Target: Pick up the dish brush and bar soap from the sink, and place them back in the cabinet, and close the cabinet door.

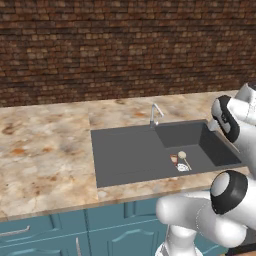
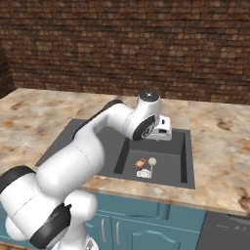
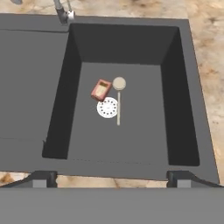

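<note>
dark brick wall (image 1: 125, 45) runs behind a mottled tan stone counter (image 1: 45, 150), and set into that counter is the sink (image 1: 125, 155), a dark grey basin with a shallow flat part and a deeper well. low teal cupboards (image 1: 100, 230) sit under the counter's front edge.

everything of interest lies on the floor of the sink's deep well. the dish brush (image 3: 118, 94) lies flat there, its round cream head toward the sink's back wall and its thin handle running toward the front. the bar soap (image 3: 101, 89) lies just beside the brush head, tilted a little, pale face up. the white drain (image 3: 107, 107) sits just in front of the soap, against the brush handle (touching or merely overlapping, i can't say). a small silver faucet (image 1: 155, 115) stands at the sink's back rim, where the shallow part meets the well.

the white arm (image 2: 83, 156) bends over the sink, its hand hanging above the deep well. the gripper (image 3: 111, 178) is spread wide, its two dark tips well apart over the sink's front rim, with nothing between them.
</note>
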### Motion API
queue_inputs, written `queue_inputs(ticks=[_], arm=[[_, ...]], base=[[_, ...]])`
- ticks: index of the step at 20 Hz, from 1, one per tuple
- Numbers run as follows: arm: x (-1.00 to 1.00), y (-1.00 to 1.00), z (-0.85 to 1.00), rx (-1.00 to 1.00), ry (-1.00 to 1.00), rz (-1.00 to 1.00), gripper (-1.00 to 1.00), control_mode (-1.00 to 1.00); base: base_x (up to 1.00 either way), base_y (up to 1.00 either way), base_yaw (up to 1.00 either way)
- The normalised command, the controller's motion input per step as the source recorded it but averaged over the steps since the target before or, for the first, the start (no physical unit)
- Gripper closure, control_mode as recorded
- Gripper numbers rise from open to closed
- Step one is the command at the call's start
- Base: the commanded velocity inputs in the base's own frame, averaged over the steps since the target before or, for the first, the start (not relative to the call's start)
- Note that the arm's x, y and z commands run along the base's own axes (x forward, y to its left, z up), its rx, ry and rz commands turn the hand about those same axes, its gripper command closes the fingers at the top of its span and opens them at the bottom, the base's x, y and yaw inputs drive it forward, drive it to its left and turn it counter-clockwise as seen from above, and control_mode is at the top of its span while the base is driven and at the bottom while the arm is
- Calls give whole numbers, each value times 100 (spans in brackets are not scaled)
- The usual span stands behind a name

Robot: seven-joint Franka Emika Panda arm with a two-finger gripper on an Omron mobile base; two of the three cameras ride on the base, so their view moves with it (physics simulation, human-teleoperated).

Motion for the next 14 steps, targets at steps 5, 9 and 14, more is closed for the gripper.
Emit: queue_inputs(ticks=[5, 9, 14], arm=[[44, 0, -50, 0, 0, 0, -100, -100], [39, 0, -45, 0, 0, 0, -100, -100], [36, 0, -37, 0, 0, 0, -100, -100]], base=[[0, 0, 0], [0, 0, 0], [0, 0, 0]])
